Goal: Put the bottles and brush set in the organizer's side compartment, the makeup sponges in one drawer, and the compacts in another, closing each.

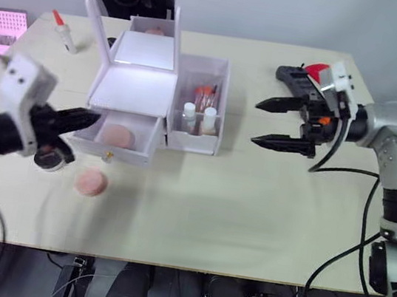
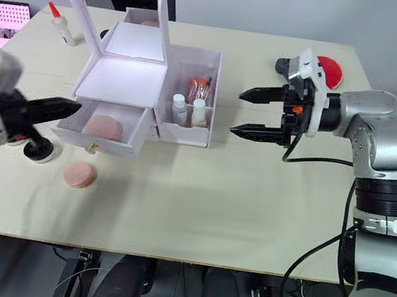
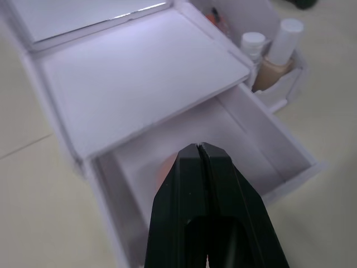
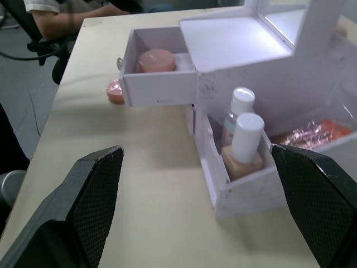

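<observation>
Step in hand: sponges into the open drawer [image 1: 118, 139]. One makeup sponge [image 2: 104, 127] lies inside it; the second sponge [image 1: 92, 181] sits on the table [image 1: 249, 208] just in front of the drawer, near its knob.
Left gripper [image 1: 87, 118]: fingers pressed together, holding nothing, tip at the drawer's left front corner (the wrist view looks at a slant into the drawer).
Right gripper [image 2: 252, 113]: jaws wide apart, empty, hovering to the right of the organizer [image 1: 149, 104], well clear of it.
Doing it well: my judgement is that the left fingers must part before dropping onto the loose sponge, and take it across its flat faces or by its edge. It looks soft, so a light squeeze should do. Carry it over the drawer's front lip and set it beside the first, not on the rim, or the drawer may jam when pushed shut.
Side compartment [image 1: 195, 129]: holds both bottles [image 4: 241, 134], upright at the front, with the brush set [image 4: 312, 131] behind them.
Compacts: one compact [image 2: 39, 151] rests on the table under the left gripper, partly hidden; cannot place the other.
Also on table: glue bottle [image 1: 63, 31] at the far left; red-and-black object [image 2: 322, 68] behind the right arm.
</observation>
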